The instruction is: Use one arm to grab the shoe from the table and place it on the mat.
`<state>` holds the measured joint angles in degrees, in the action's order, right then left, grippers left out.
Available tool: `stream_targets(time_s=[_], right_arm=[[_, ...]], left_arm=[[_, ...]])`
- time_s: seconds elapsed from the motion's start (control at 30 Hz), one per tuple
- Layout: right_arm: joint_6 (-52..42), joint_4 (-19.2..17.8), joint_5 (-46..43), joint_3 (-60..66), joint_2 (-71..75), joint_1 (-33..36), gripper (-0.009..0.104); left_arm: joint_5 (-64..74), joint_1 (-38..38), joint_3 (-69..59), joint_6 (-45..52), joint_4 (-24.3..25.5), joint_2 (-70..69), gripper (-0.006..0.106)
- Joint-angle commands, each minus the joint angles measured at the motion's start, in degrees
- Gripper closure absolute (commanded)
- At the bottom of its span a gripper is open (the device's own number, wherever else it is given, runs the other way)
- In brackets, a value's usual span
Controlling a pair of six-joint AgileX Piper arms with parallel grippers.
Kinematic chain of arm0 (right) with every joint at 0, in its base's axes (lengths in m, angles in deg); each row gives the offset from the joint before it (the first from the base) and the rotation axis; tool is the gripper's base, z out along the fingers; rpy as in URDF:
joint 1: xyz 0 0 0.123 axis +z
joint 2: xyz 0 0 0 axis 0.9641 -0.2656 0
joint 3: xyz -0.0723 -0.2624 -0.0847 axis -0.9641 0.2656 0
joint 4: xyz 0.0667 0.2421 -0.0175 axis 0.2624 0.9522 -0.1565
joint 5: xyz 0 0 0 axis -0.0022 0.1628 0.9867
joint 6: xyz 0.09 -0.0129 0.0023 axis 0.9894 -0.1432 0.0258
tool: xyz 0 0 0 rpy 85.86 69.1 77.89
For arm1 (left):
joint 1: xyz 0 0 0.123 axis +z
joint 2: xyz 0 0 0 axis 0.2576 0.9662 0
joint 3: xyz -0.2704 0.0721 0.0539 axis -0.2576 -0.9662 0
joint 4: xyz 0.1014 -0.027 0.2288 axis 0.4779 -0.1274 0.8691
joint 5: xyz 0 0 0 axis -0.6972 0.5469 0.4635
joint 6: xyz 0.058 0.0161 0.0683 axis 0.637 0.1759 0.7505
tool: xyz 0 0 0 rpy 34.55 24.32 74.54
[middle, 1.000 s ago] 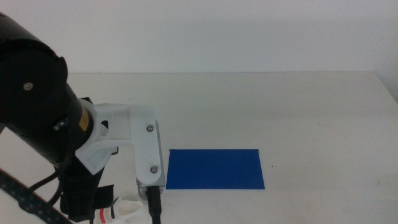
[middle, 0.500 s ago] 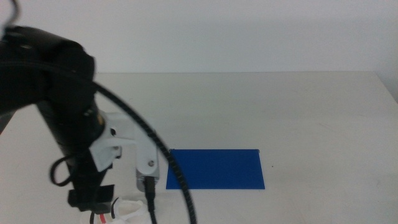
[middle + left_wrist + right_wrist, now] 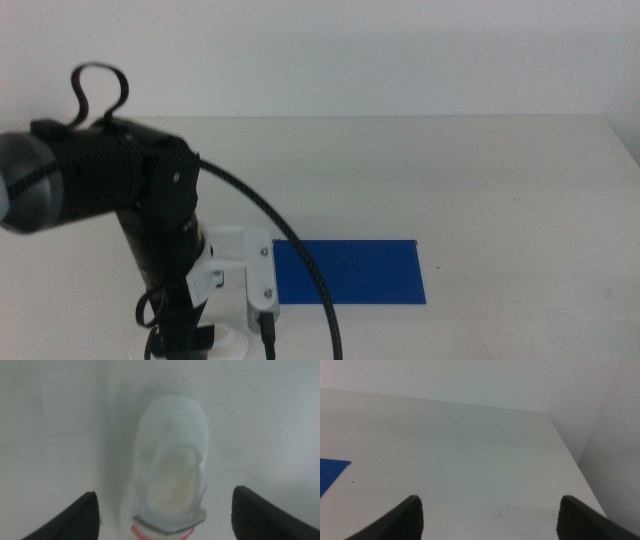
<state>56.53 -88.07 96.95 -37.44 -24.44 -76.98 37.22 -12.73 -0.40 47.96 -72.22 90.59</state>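
Left pincer (image 3: 165,515) hangs directly over the one shoe (image 3: 170,467), its two dark jaws spread wide to either side of it and touching nothing. That wrist picture is blurred, so only a pale upper, the foot opening and a hint of red at the cut-off end can be made out. From the middle camera the shoe (image 3: 232,346) is almost wholly hidden under the black arm (image 3: 120,190) and its white bracket, with just a pale sliver showing at the picture's bottom edge on the worktop (image 3: 480,180). Just beside it lies a single blue mat (image 3: 350,271), bare, crossed at one corner by the arm's black cable. Right pincer (image 3: 487,515) waits with jaws apart over bare worktop, a corner of the mat (image 3: 330,475) at the side.
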Motion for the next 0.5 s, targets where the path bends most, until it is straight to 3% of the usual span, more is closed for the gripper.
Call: stream_targets(time_s=[0.0, 0.23, 0.47], right_arm=[[-0.59, -0.46, -4.15, 0.29, -0.21, -0.1, 0.017], [-0.59, -0.46, -4.15, 0.29, -0.21, -0.1, 0.017], [-0.59, -0.46, -4.15, 0.29, -0.21, -0.1, 0.017]], left_arm=[[-3.29, -0.04, -1.41, 0.29, -1.73, -2.07, 0.012], [-13.14, -0.04, -6.98, 1.82, -2.8, -1.57, 0.012], [-14.14, -0.04, -7.54, 1.82, -2.86, 1.85, 0.012]])
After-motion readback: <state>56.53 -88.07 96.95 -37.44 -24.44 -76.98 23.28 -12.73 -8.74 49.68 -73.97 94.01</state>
